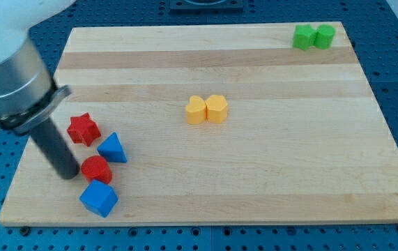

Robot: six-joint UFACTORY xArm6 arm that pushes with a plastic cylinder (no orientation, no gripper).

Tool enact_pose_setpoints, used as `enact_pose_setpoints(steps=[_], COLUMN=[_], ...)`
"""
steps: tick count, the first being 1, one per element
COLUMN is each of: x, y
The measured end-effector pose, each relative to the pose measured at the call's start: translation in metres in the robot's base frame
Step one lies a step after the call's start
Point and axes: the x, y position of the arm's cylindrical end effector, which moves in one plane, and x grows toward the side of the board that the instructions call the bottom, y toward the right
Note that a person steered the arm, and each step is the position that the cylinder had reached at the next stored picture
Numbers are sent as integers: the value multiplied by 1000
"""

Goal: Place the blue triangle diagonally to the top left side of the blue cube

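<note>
Nearest us the blue cube (99, 198) sits at the bench (268, 174) bottom-left, the blue triangle (112, 148) up-right of it beyond the red cylinder (96, 169); having no pincer, only my tip (67, 174) left of that cylinder, we risk shoving the cylinder or cube instead.

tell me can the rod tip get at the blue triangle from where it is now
Probably yes, but not straight across. My tip sits left of the red cylinder, which lies partly between it and the blue triangle; the red star crowds the upper approach.
</note>
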Motion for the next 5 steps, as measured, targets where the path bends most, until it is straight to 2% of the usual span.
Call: enact_pose_setpoints(steps=[1, 2, 5], x=[22, 47, 43], y=[-28, 8, 106])
